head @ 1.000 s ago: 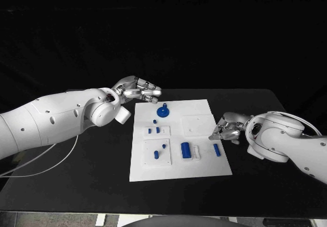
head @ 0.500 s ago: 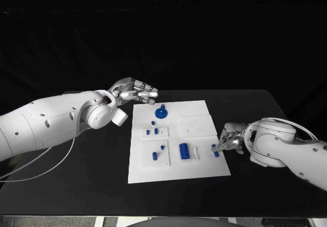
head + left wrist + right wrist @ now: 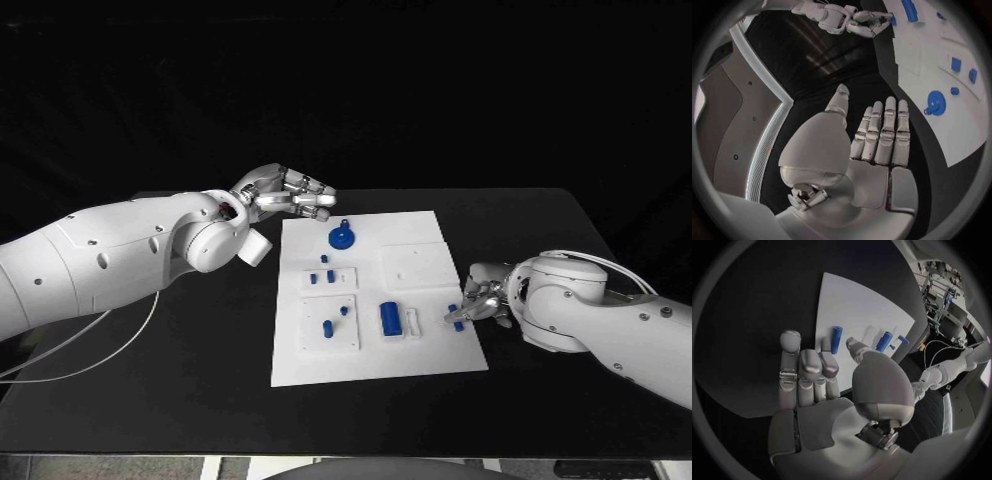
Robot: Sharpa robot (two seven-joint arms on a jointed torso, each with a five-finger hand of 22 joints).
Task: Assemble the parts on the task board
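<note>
- Right robot hand (image 3: 480, 302) sits low at the right edge of the flat white task board (image 3: 433, 360), fingertips reaching toward the small blue peg (image 3: 457, 312) lying there; from the right wrist view the fingers are apart and the peg (image 3: 836, 339) lies just beyond them, ungrasped.
- Left robot hand (image 3: 293, 192) hovers above the black worktop (image 3: 216, 340) near the board's far left corner, fingers straight and close together, holding nothing.
- Round blue disc part (image 3: 343, 237) lies near the board's far edge.
- Larger blue cylinder (image 3: 391, 317) lies in the board's middle, beside a white block.
- Several small blue pieces (image 3: 329, 275) stand in white blocks on the board's left half.
</note>
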